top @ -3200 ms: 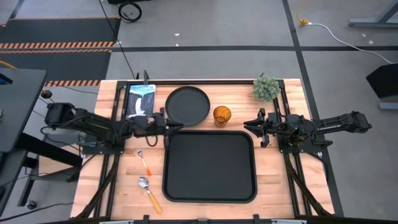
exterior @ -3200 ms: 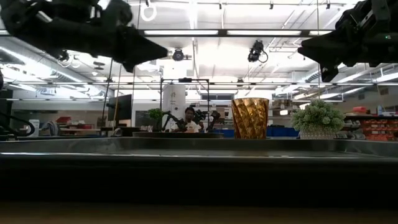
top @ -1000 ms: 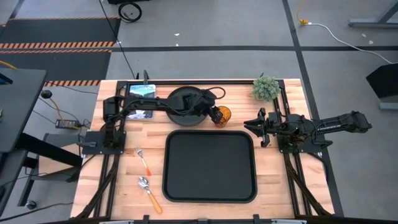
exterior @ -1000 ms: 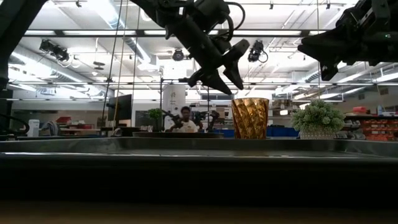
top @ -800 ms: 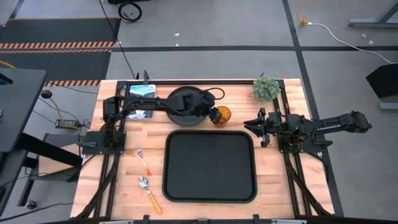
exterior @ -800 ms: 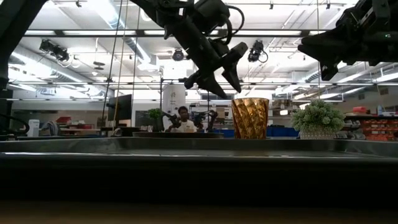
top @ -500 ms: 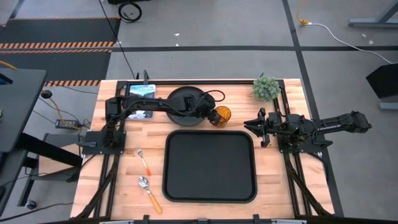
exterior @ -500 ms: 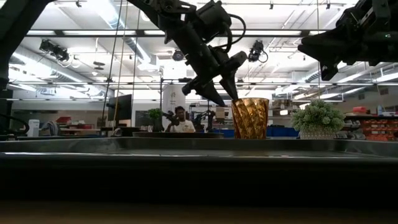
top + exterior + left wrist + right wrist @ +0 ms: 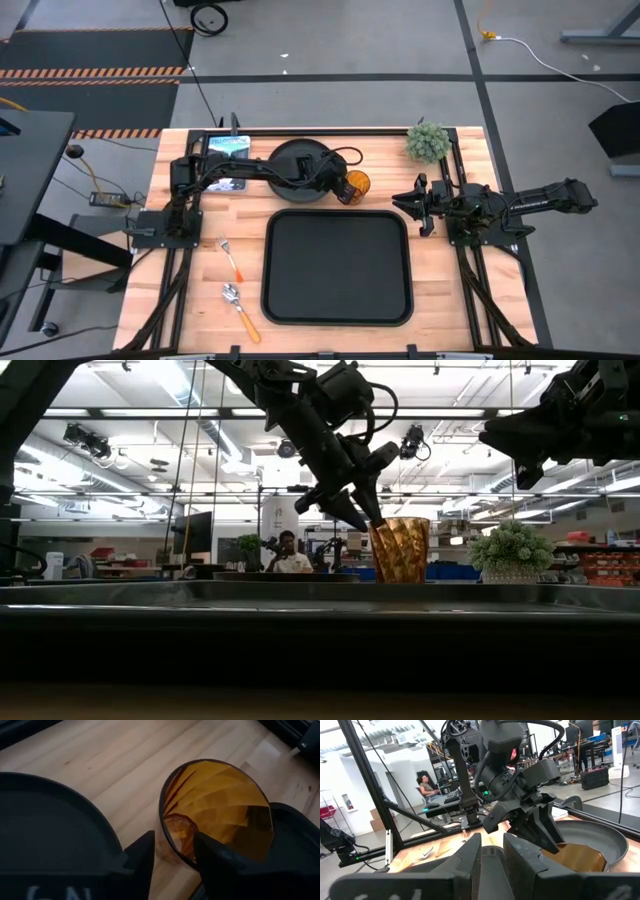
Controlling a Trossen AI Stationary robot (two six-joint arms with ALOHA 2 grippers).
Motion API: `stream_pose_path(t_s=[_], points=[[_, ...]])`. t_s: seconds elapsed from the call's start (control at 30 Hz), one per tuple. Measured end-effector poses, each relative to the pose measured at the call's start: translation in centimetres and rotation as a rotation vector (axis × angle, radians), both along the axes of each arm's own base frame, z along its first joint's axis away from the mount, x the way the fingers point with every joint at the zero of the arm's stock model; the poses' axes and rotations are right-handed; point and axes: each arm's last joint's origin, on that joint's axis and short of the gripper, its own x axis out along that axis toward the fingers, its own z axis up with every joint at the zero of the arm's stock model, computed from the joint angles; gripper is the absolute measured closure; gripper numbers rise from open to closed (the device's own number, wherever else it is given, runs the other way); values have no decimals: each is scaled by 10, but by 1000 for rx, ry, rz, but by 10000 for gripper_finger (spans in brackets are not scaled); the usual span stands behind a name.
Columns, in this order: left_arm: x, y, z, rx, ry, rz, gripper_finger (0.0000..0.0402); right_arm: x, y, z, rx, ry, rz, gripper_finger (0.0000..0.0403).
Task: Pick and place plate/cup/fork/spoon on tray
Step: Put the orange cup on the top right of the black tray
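Layout, seen from overhead:
- My tray (image 9: 337,266) lies centre-front on the table (image 9: 440,290).
- Plate (image 9: 296,168) lies behind the tray's left half; cup (image 9: 357,184) just right of the plate.
- My left gripper (image 9: 343,186) sits at the cup's rim, one finger (image 9: 212,855) inside, one outside.
- Fork (image 9: 232,258) lies left of the tray; spoon (image 9: 239,311) in front of the fork.
- Plant (image 9: 427,141) stands at the back right.
- My right gripper (image 9: 414,206) waits right of the tray.

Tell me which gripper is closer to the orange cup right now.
Left. The left gripper is at the cup, one finger over its rim; the right gripper waits off to its side, apart.
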Motion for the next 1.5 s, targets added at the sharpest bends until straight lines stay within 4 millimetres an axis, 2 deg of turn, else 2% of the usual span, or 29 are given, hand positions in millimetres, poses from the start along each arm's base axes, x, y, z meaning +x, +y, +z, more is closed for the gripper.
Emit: stream_pose_path(t_s=[0.53,0.77,1.03,1.37,1.5], points=[[-2,3,-1,1,31,-36,333,0,0,0,0,0,0,315],[-2,3,-1,7,28,-31,384,0,0,0,0,0,0,315],[-1,3,0,28,17,-40,388,0,0,0,0,0,0,315],[11,5,43,79,-39,-70,388,0,0,0,0,0,0,315],[13,-2,55,77,-39,-88,388,0,0,0,0,0,0,315]])
